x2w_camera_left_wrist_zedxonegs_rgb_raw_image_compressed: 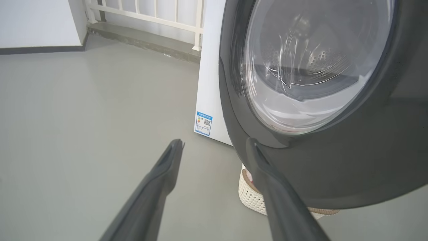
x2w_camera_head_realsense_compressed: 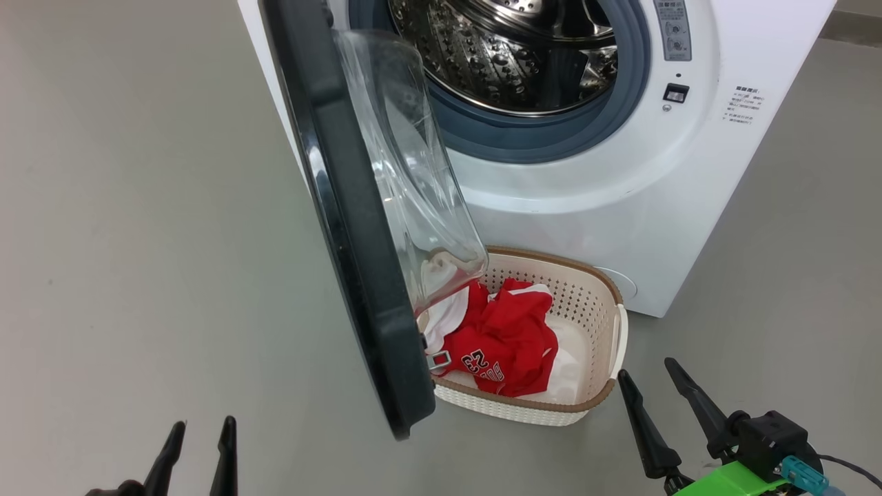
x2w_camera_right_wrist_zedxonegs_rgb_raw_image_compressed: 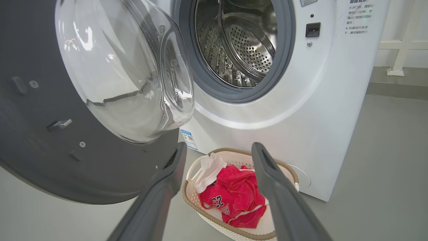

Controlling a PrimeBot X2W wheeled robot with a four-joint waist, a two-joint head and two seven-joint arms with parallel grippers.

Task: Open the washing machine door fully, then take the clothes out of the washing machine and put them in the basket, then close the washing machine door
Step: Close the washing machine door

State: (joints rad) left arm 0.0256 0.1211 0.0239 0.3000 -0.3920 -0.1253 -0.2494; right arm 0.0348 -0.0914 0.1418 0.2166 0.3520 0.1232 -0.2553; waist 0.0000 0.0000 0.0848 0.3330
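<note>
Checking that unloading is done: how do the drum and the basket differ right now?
The drum is shiny steel; the basket is cream plastic with a brown rim. The drum looks empty; the basket holds the red and white clothes. Both are perforated.

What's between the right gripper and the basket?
Nothing: only a narrow strip of bare grey floor separates the right gripper from the basket, as the head view shows.

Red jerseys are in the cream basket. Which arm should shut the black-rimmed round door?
Left, likely: the open left end effector faces the outside of the black-rimmed round door; the right end effector faces its inside.
</note>
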